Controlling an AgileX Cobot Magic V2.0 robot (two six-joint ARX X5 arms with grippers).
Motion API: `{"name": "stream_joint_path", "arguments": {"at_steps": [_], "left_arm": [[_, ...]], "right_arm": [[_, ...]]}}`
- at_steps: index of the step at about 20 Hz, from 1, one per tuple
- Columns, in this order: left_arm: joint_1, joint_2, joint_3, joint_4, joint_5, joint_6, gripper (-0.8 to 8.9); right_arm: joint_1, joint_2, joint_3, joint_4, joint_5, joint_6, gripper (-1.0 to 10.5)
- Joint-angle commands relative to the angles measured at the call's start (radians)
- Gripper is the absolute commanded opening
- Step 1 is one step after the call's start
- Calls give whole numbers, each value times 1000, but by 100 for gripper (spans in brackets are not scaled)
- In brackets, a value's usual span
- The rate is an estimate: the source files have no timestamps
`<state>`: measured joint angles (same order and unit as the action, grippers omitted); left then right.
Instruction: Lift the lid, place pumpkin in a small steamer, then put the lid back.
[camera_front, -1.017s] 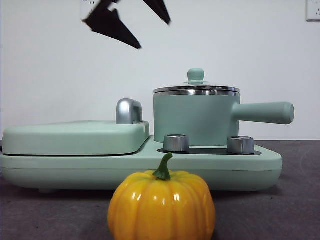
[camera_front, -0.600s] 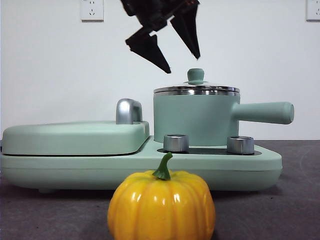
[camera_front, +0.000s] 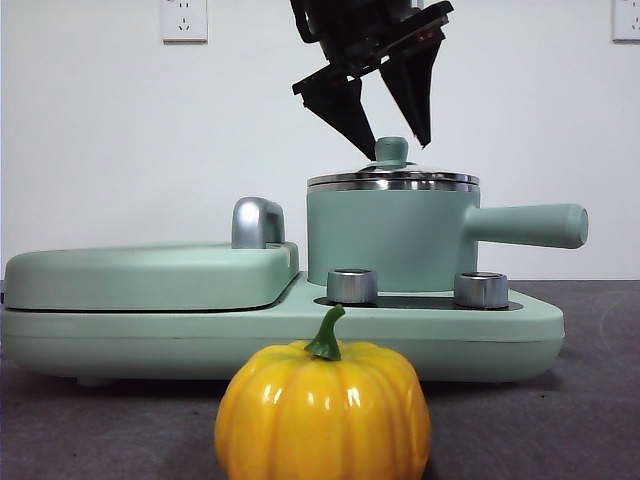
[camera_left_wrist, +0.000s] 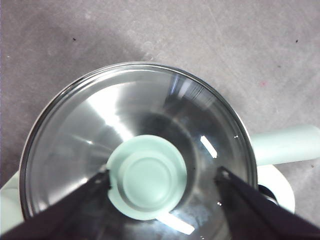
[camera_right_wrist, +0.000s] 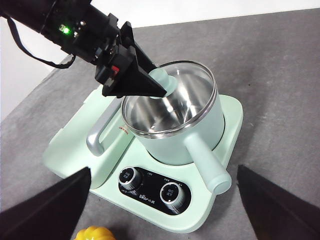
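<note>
Lid (camera_front: 392, 176) sits closed on the small steamer (camera_front: 388, 238), its mint knob (camera_left_wrist: 147, 176) centred under my left end effector (camera_front: 390, 128). From my left wrist camera I see the two black jaws spread wide, one on each side of the knob, not touching it. In the front view that arm comes down from the top edge, steeply tilted, with the jaw tips level with the knob.

On writing: my right wrist camera shows a small printed mark on the black control strip (camera_right_wrist: 154, 190) between the two dials; it looks like a brand logo, but I cannot read it reliably at this size. Tiny markings ring the dials, also illegible.

The steamer stands on the right part of the mint green cooker base (camera_front: 480, 330), its long handle (camera_front: 528, 225) pointing right in the front view. The flat cover with a chrome handle (camera_front: 256, 222) lies beside it.

Pumpkin (camera_front: 323, 411) rests on the grey desk (camera_front: 560, 430) in front of the cooker, stem up, well apart from the pot.

My right end effector (camera_right_wrist: 165, 210) hangs high over the desk, jaws wide and empty.
</note>
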<state>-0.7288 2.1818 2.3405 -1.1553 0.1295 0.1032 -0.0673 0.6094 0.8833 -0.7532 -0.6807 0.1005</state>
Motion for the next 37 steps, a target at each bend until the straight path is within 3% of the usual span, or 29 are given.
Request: {"name": "stream_joint_path", "arguments": {"at_steps": [1,10,13,14,25,29,33,37], "left_arm": [[-6,25,37,6,-3,13,209],[-3,35,37,-8,-10,13,171],[-3,35,37,-7,-10,13,17],[-3,35,37,-3,-10,13,7],[26,-80,140,-64,-10,-14,7],[82,-156,140,-108,-10,-13,7],[166,-222,139,-112,-10,-14,7],[251,-250,139,-117,-10,-14,7]], "right_arm": [[0,3,14,4,-3,-8,465],[0,3,14,3,-3,-8,465],[0,3,14,2,-3,-8,465],[0,3,14,0,-3,-8,465],[22,24,31,-30,-3,-7,466],[165,94,114,-78,16,-3,496],[397,216,204,-94,137,54,496],[687,373,265,-95,314,115,496]]}}
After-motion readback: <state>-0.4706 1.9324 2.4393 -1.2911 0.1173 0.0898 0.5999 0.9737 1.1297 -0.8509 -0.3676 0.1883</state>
